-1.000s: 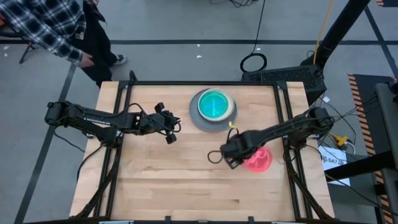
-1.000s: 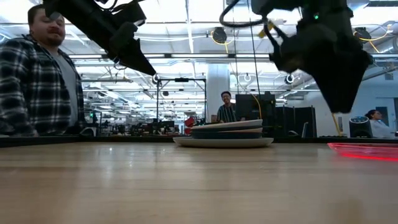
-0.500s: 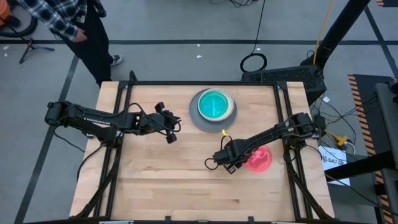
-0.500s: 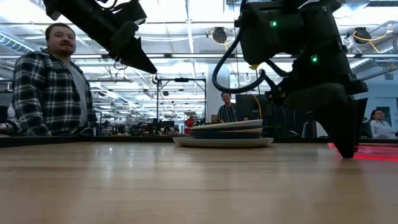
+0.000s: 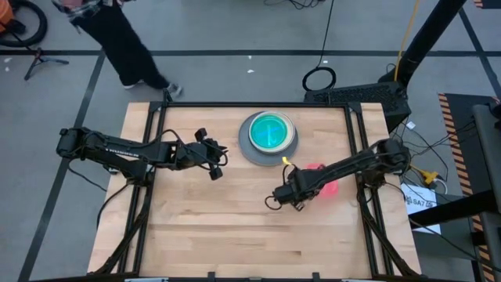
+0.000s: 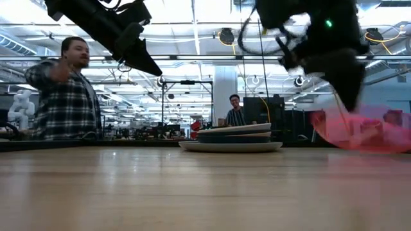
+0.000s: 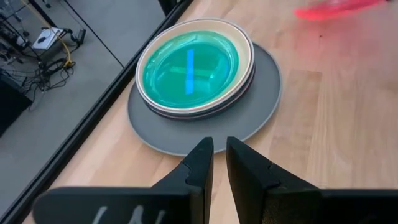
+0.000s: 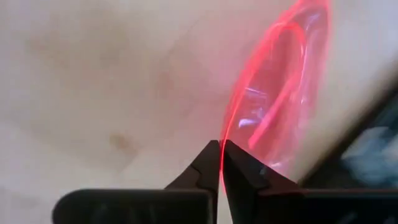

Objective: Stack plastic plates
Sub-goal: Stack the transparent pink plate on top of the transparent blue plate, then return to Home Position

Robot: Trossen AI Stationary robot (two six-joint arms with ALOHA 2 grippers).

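We are seeing the right gripper [image 8: 220, 144] clamping a blurred red plate's [image 8: 273, 106] rim, while the left gripper [image 7: 219, 146] is hanging barely parted.

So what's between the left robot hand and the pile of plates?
Nothing, just bare wood. The left wrist view shows the left gripper pointing at the stack of plates with only table between.

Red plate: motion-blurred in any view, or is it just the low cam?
Low view: the red plate is a smeared, see-through streak under the right tool. Right wrist view: streaked as well, edge pinched between the fingers. Left wrist view: soft red smear. High view: mostly hidden by the arm.
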